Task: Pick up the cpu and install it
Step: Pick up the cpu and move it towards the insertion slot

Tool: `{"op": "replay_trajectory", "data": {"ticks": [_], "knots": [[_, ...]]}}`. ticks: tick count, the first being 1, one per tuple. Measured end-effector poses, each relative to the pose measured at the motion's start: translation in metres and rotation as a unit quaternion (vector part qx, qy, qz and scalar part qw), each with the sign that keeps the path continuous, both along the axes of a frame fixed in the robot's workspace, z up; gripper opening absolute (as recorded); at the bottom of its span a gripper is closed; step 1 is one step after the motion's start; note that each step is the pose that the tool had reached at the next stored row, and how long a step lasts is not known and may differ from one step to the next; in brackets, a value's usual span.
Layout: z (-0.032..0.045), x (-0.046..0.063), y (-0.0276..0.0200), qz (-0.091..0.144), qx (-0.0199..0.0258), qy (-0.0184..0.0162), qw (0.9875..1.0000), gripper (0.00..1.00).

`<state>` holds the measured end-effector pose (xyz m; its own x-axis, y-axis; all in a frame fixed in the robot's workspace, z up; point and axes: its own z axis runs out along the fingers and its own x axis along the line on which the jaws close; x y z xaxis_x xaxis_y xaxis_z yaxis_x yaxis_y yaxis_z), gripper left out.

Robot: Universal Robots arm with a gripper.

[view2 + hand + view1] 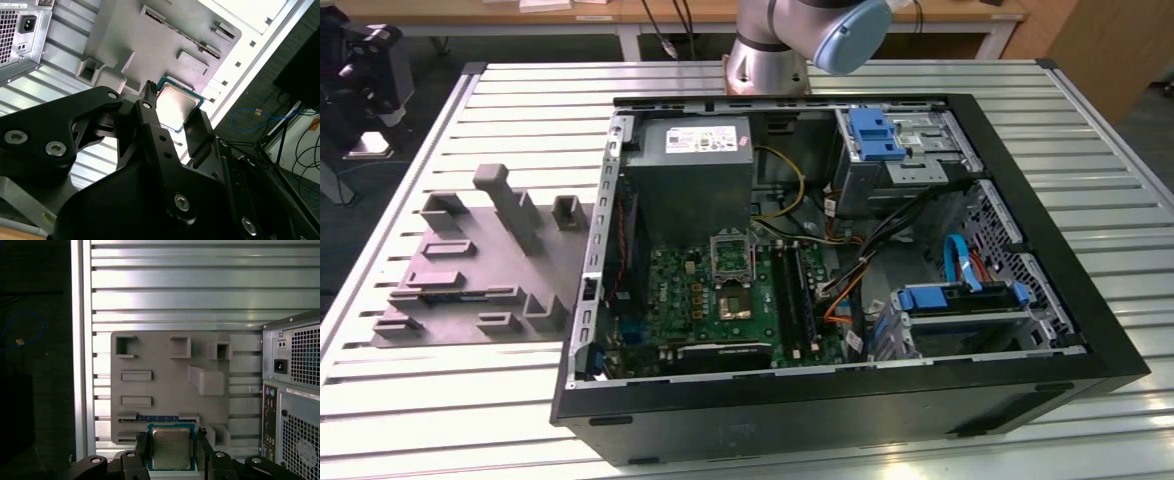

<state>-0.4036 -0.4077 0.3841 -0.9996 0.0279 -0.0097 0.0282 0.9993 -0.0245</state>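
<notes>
The cpu [171, 447], a small square chip with a pale metal top and a dark rim, sits between my gripper's [172, 451] two black fingers [141, 450]. The gripper is shut on it by two opposite edges. In the second wrist view the cpu [176, 105] is likewise clamped in the gripper [175, 114], held in the air above the near edge of the grey holder tray [150, 35]. The silver socket [731, 248] lies on the green motherboard [720, 300] inside the open computer case [854, 400].
The grey holder tray [467, 270] with raised blocks lies on the slatted table [440, 400], on the exterior view's left of the case. The case's rear panel [295, 390] stands beside the tray [165, 385]. Cables, drive cages and a power supply [694, 150] crowd the case around the socket.
</notes>
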Motion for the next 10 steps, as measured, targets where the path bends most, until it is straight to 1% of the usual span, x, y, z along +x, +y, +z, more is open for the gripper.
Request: {"op": "replay_trajectory", "data": {"ticks": [10], "knots": [[0.0000,0.0029,0.0000,0.000,0.0000,0.0000,1.0000,0.47]]}}
